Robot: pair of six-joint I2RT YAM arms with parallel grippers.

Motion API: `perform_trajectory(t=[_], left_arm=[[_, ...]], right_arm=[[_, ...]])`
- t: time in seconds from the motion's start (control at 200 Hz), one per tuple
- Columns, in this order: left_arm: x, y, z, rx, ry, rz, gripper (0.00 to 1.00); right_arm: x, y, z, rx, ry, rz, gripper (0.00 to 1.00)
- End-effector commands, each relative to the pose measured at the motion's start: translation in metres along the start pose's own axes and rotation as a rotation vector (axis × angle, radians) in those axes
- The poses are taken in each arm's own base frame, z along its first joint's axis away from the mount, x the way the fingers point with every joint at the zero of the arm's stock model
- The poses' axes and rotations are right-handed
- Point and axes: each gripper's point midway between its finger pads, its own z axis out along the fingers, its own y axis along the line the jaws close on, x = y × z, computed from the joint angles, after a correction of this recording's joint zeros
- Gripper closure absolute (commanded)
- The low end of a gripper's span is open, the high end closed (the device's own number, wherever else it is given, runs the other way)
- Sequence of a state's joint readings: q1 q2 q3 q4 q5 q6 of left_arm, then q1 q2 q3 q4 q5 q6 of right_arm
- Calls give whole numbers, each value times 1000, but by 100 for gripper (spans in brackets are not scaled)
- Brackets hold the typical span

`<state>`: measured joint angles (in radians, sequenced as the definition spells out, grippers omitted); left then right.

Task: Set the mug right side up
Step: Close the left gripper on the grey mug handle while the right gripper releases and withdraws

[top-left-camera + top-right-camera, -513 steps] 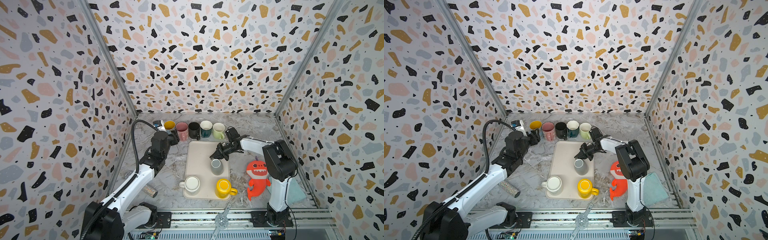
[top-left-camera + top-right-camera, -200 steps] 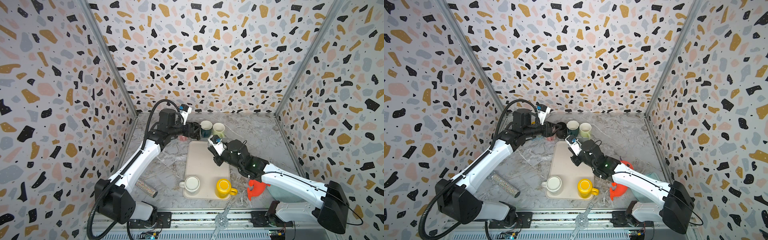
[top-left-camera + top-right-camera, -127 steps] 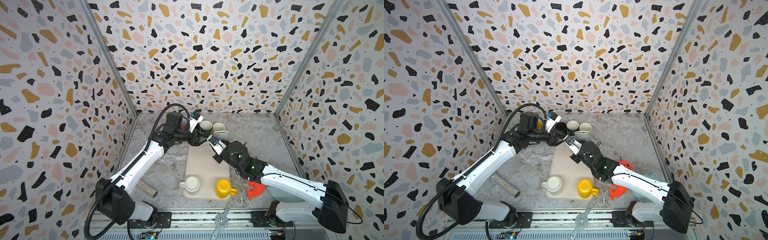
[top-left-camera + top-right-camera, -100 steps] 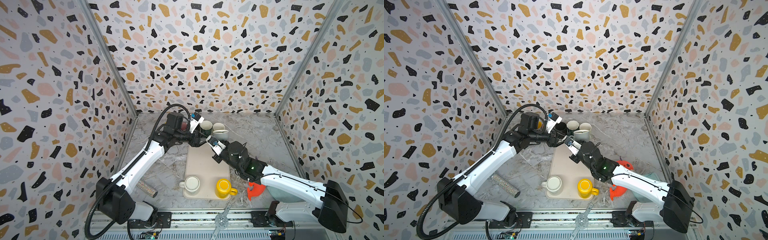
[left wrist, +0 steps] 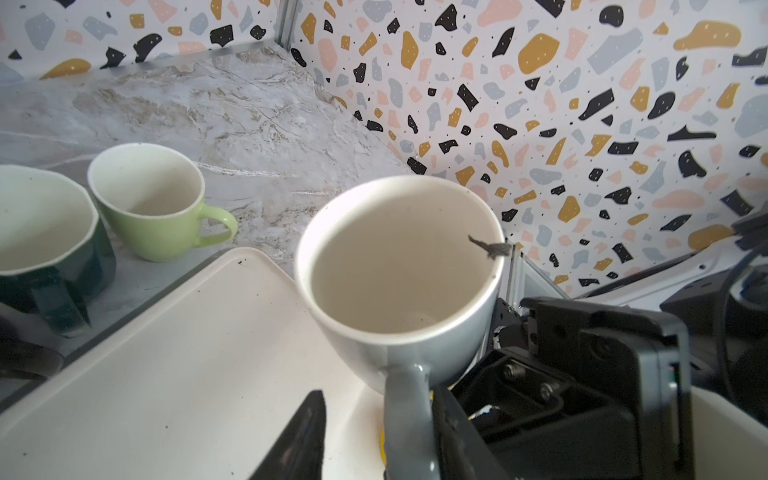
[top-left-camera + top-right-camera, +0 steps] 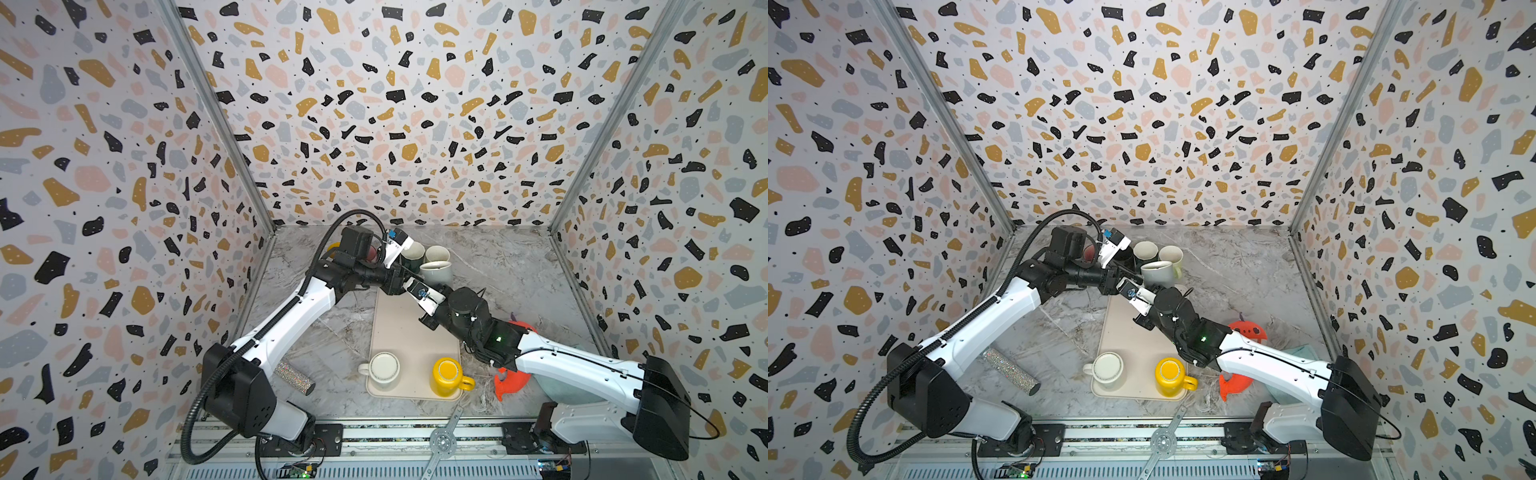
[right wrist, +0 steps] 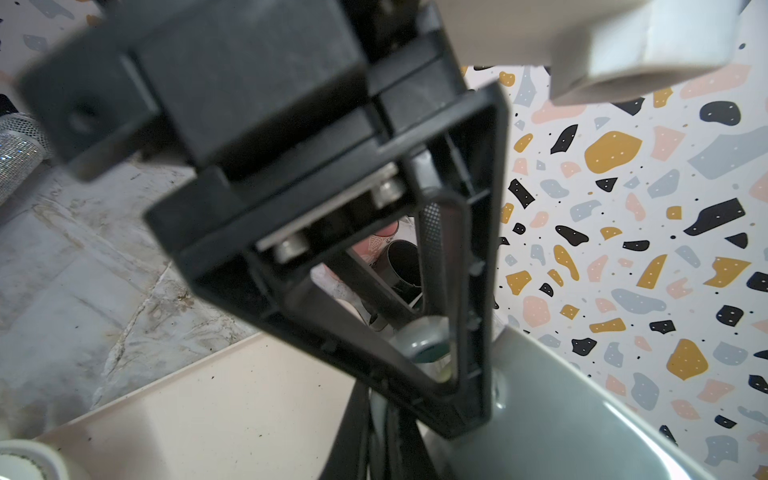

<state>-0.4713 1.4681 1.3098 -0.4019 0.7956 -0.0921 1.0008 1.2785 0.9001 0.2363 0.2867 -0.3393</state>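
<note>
Far end of tray (image 6: 399, 332): mug (image 6: 436, 272) lifted, now mouth-up, no longer inverted.
Right gripper (image 7: 374, 415): clenched on its handle.
Left gripper (image 5: 368, 419): straddles handle (image 5: 405, 415); grasp unclear.
Remaining: set down.

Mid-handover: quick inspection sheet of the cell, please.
Surface: marble tabletop, beige tray in the middle.
Job's things: grey mug upright, held up over the tray's far end; white mug and yellow mug on its near end, apparently base-up.
Clutter: light green mug and dark green mug at the back; glitter cylinder, orange shark toy, teal cloth.
Grippers: left gripper open, fingers astride the grey mug's handle; right gripper shut, carrying the mug, contact hidden.
Cables: black hose arcs over left arm; thin cable behind right base.
Surroundings: terrazzo walls on three sides, metal rail in front.
</note>
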Motion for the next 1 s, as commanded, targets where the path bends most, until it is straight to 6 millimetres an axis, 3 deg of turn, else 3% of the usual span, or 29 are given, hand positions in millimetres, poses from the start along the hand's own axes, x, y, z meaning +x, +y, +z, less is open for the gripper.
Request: perform_trajectory(t=[0.0, 0.185, 0.491, 0.616, 0.721, 0.991], left_arm=[[-10, -5, -1, 10, -19, 25, 70], [-2, -3, 4, 24, 8, 4, 100], [-7, 0, 4, -9, -21, 4, 100], [-15, 2, 6, -14, -45, 1, 100], [-20, 5, 7, -20, -57, 1, 100], [-38, 15, 14, -43, -104, -6, 100]], right_arm=[[-45, -26, -12, 87, -129, 26, 100], [-48, -30, -16, 103, -145, 32, 100], [-47, -39, -19, 146, -137, 35, 100], [-45, -44, -24, 164, -123, 38, 82], [-41, -48, -31, 175, -109, 42, 74], [-24, -57, -50, 206, -35, 84, 69]])
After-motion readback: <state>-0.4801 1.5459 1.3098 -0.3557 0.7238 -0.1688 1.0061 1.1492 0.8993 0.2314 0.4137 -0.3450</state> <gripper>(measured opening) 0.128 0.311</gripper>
